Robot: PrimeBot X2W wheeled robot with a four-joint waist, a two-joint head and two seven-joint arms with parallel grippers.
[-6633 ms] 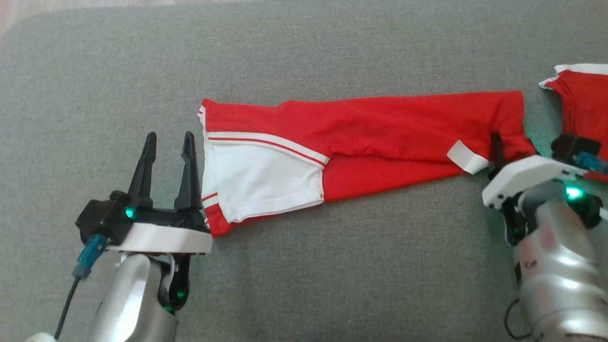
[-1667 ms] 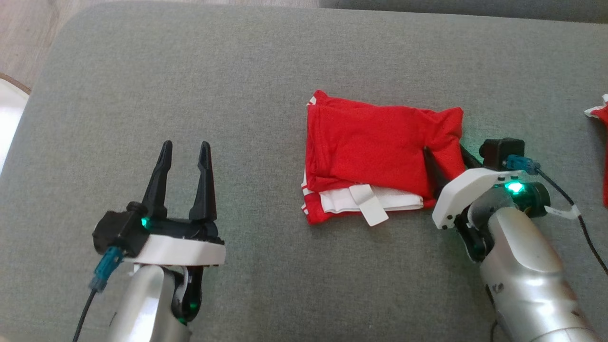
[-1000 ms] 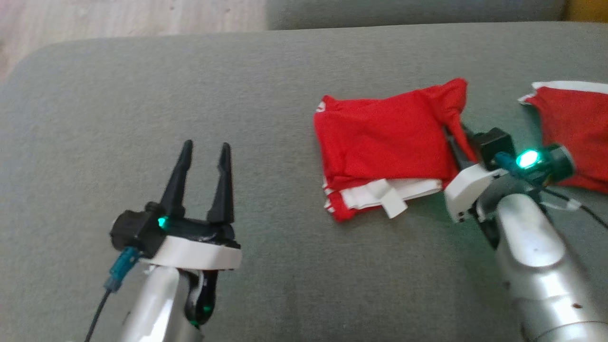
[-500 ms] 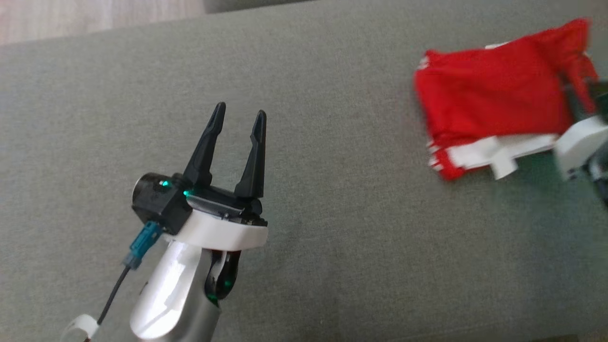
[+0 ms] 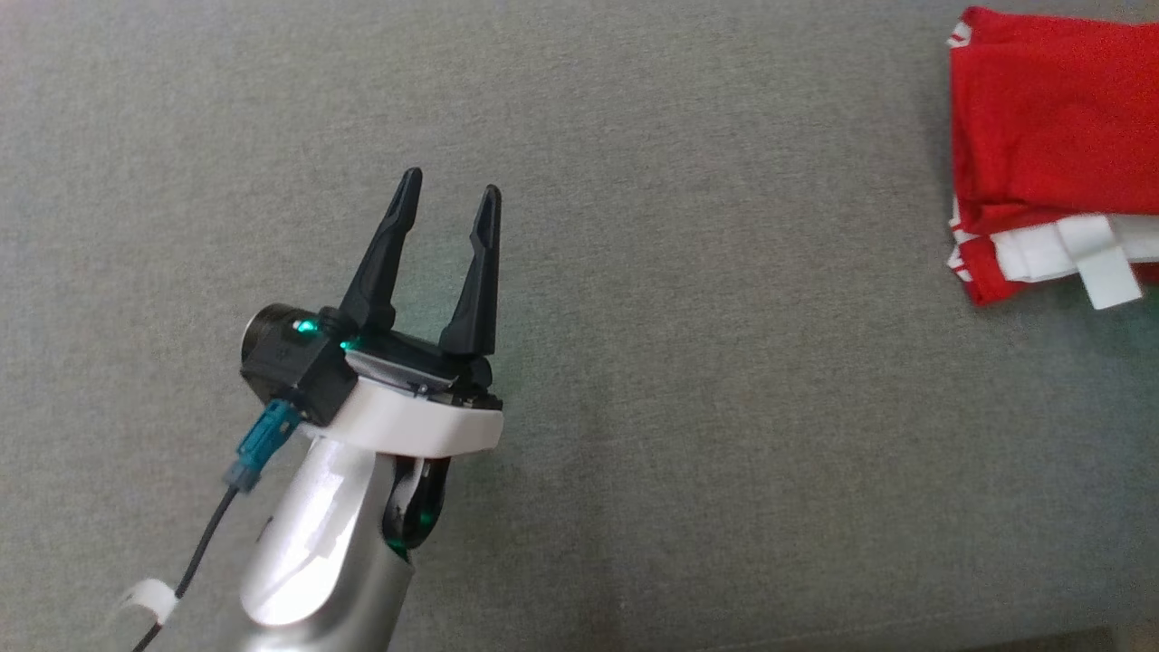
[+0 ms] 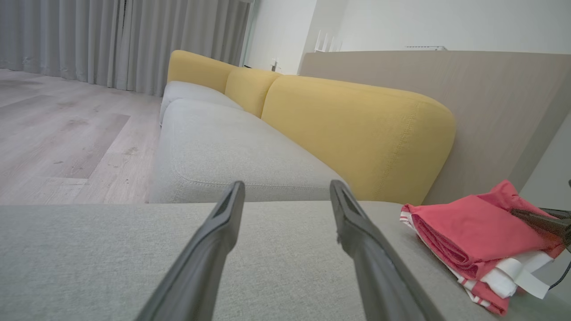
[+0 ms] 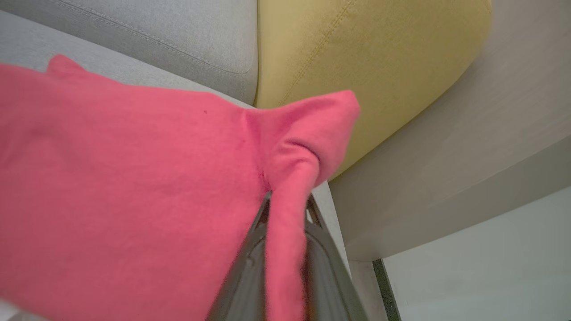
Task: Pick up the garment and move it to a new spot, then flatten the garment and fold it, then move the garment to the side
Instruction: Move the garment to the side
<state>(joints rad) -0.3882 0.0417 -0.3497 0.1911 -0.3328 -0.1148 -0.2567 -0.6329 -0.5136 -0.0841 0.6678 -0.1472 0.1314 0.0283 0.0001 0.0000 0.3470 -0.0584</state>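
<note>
Two tools show, in two different states. The left tool (image 5: 451,181) hangs over the grey cushion (image 5: 679,407) with its dark fingers spread apart and nothing between them. The right tool (image 7: 289,200) is clamped on a bunched corner of the red garment (image 7: 134,178), and its wrist view shows the cloth pinched tight between the two fingers and drawn up into a peak.

The head view cuts the garment off at the cushion's far right end, so the grip itself falls outside that picture. What it does show is the folded stack from above: red on top, white layers beneath, red-and-white striped trim at the edge, and a white tab (image 5: 1105,272) sticking out toward the cushion's near side. The left wrist view shows the same stack from the side. It rests on the cushion at that right end, with one dark finger of the right tool reaching in at the raised corner.

Only the wrist views reach beyond the cushion. They show a yellow backrest (image 6: 357,133) behind it, a second grey seat (image 6: 223,147), a wood floor (image 6: 58,133) and grey curtains (image 6: 89,40).
</note>
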